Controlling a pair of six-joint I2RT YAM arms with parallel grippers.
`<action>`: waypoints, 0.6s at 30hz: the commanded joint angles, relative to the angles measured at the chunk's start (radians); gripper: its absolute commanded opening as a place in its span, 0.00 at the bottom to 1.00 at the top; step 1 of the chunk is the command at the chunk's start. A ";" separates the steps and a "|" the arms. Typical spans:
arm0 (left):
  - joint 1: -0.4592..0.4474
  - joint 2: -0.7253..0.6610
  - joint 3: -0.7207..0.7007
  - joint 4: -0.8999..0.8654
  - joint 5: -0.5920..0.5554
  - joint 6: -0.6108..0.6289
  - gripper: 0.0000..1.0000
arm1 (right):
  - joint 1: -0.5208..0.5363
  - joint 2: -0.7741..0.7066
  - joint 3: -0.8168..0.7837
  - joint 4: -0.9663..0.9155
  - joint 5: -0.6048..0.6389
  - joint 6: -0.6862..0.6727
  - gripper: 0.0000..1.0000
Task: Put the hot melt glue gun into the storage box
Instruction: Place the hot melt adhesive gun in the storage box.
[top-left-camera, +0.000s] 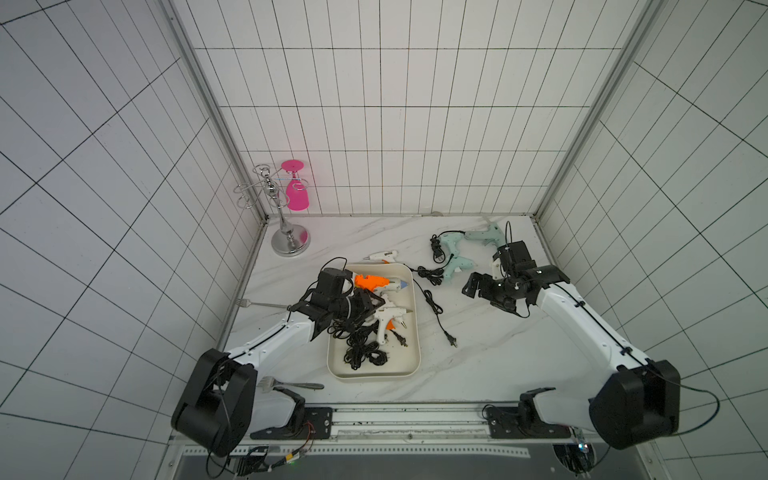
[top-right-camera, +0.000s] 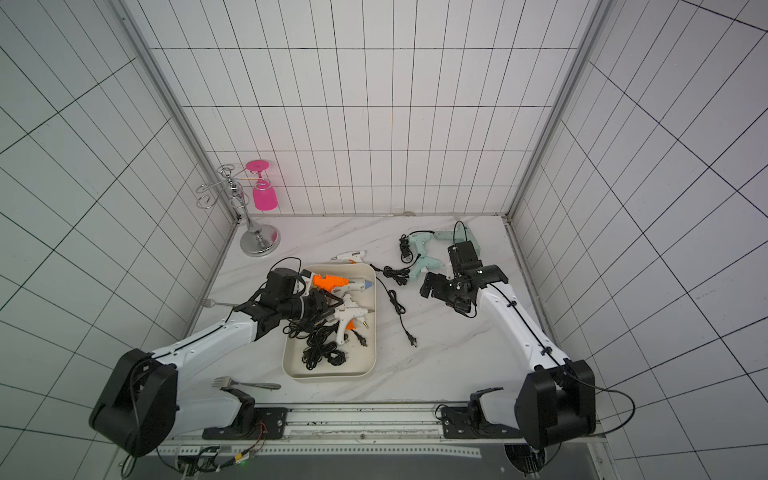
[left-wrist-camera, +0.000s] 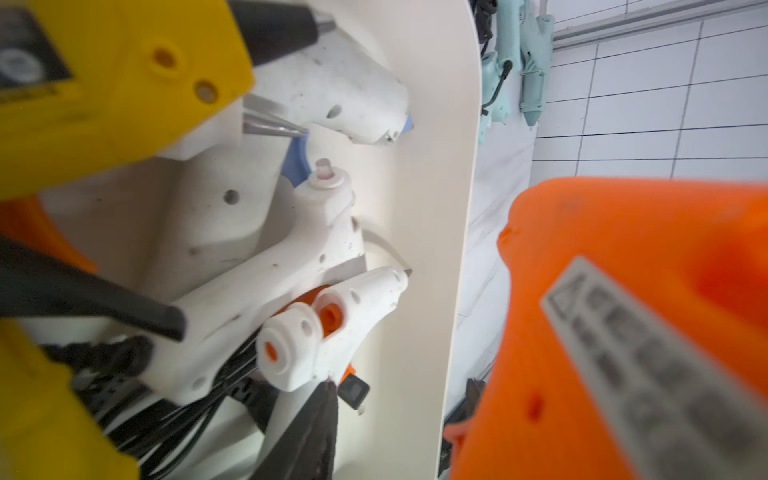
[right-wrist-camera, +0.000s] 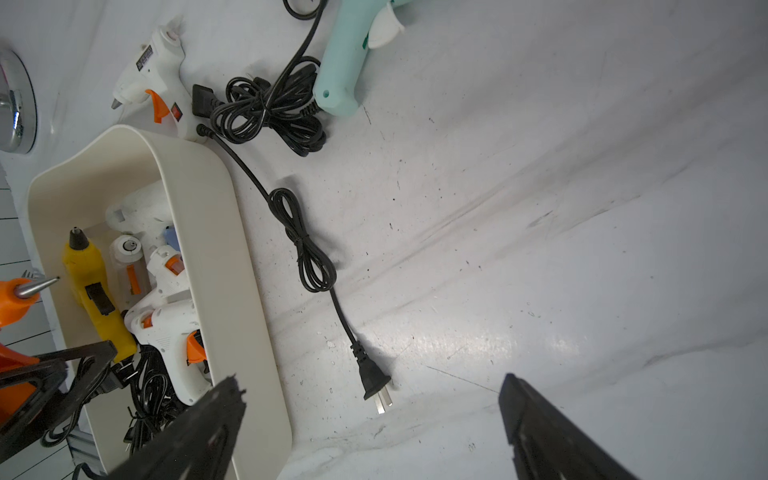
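My left gripper is shut on an orange hot melt glue gun, held over the far end of the cream storage box. In the left wrist view the orange gun fills one side and hides one finger. The box wall stands beside it. Inside the box lie white guns, a yellow gun and black cords. My right gripper hangs open and empty over the table right of the box, above a loose plug.
Mint glue guns with coiled cords lie at the back right. A small white gun sits behind the box. A black cord trails right of the box. A chrome rack with a pink glass stands back left. Forks lie front left.
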 joint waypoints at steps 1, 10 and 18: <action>0.006 0.015 0.060 0.069 0.069 -0.136 0.07 | 0.007 0.016 -0.011 0.000 0.003 0.002 0.99; 0.008 0.169 0.061 0.184 0.155 -0.354 0.14 | 0.012 0.085 0.029 0.005 -0.021 -0.021 0.99; -0.009 0.283 0.059 0.323 0.190 -0.459 0.22 | 0.022 0.143 0.042 0.021 -0.036 -0.017 0.99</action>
